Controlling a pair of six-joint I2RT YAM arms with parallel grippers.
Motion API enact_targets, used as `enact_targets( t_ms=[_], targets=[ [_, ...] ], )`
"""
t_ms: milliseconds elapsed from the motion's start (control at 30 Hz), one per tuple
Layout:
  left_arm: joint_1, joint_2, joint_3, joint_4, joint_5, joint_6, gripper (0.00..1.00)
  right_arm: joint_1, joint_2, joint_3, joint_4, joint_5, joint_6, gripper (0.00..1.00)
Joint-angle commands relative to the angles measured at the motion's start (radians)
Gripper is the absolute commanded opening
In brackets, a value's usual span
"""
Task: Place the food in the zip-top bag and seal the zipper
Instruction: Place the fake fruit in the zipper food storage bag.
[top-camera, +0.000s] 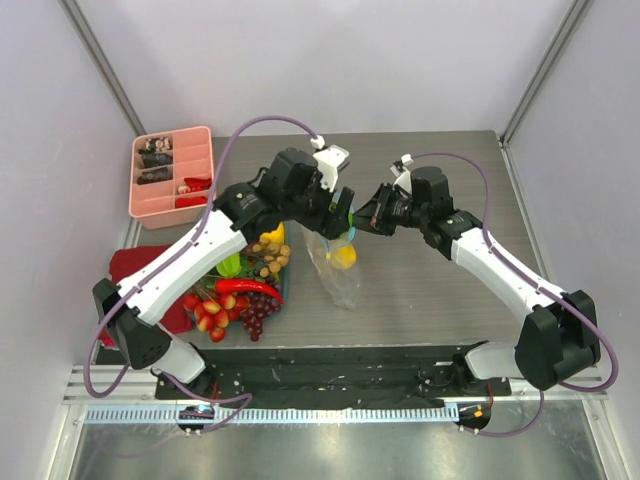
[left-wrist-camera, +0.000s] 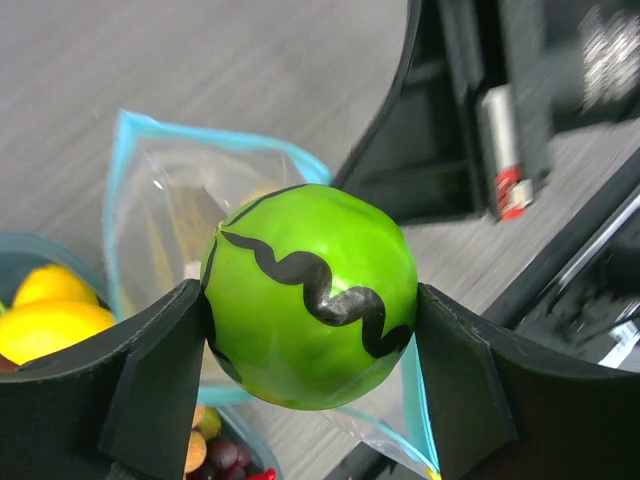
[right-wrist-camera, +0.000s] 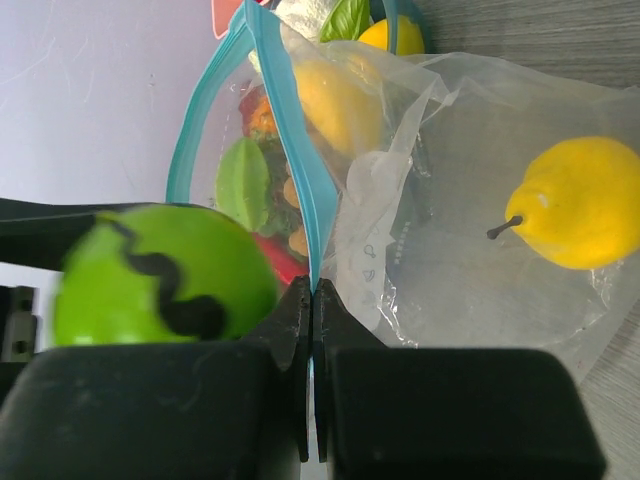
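Observation:
My left gripper (left-wrist-camera: 310, 345) is shut on a green ball-shaped fruit with a black wavy stripe (left-wrist-camera: 310, 295) and holds it just above the open mouth of the clear zip-top bag (left-wrist-camera: 170, 215). My right gripper (right-wrist-camera: 313, 300) is shut on the bag's teal-blue zipper strip (right-wrist-camera: 290, 150) and holds the mouth up. The green fruit also shows in the right wrist view (right-wrist-camera: 160, 275). A yellow pear-like fruit (right-wrist-camera: 575, 205) lies inside the bag (top-camera: 335, 265). The rest of the food (top-camera: 240, 290) is heaped to the left of the bag.
A pink divided tray (top-camera: 172, 172) stands at the back left. A dark red cloth (top-camera: 135, 275) lies under the left arm. The teal bowl rim (left-wrist-camera: 40, 245) holding the fruit heap sits close beside the bag.

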Motion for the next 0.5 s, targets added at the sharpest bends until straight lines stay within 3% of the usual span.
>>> enact_targets(
  t_ms=[0,33,100,200,333,467],
  targets=[
    [-0.004,-0.013,-0.028,-0.006,-0.023,0.033,0.79,0.002,-0.035,0.048,0.006,-0.001,-0.029,0.01],
    [-0.002,-0.015,-0.031,-0.011,-0.038,0.033,0.80,0.002,-0.036,0.051,0.003,-0.001,-0.035,0.01],
    [-0.002,-0.018,-0.025,-0.041,-0.046,0.055,1.00,0.002,-0.038,0.061,-0.011,0.001,-0.051,0.01],
    [0.008,-0.039,-0.003,-0.068,-0.072,0.081,1.00,0.004,-0.044,0.071,-0.023,0.004,-0.083,0.01],
    [0.072,-0.091,0.020,-0.112,0.009,0.150,1.00,0.004,-0.048,0.085,-0.049,0.004,-0.124,0.01],
    [0.263,-0.166,0.033,-0.181,0.327,0.207,1.00,0.004,-0.053,0.089,-0.061,0.009,-0.144,0.01]
  ],
)
